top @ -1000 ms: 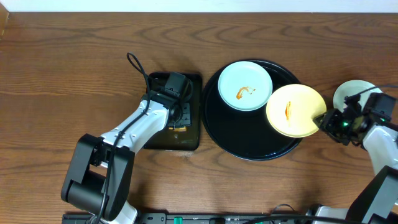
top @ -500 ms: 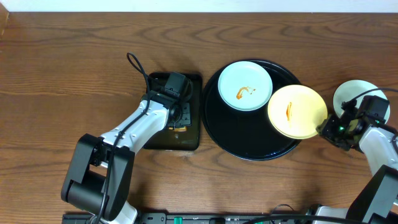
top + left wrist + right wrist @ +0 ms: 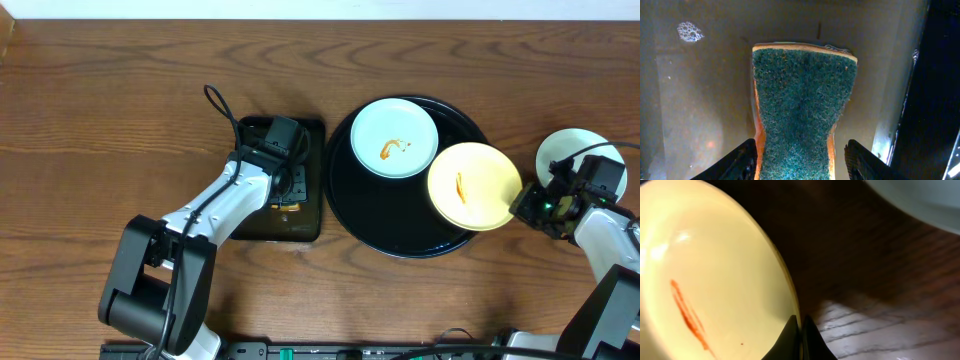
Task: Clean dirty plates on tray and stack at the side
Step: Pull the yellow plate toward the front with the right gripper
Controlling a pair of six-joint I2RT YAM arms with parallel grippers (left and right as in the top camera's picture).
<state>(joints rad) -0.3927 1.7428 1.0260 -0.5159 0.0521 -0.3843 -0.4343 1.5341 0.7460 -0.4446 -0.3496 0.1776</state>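
Because the yellow plate [image 3: 474,185] looks thin, stiff and glossy, it should be light but slippery, so its rim is the only handhold; it sits tilted over the right edge of the black tray [image 3: 400,225], where the right gripper [image 3: 521,201] is pinched shut on that rim, while the left gripper [image 3: 801,160] straddles the sponge [image 3: 802,100], jaws apart

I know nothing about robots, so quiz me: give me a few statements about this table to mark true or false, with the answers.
1. The right gripper is pinching the yellow plate by its rim. True.
2. The sponge lies on the black tray. False: it is in the basin, between the left gripper's fingers.
3. The mint plate on the tray is spotless. False: it has an orange squiggle.
4. Another pale plate sits off the tray. True.
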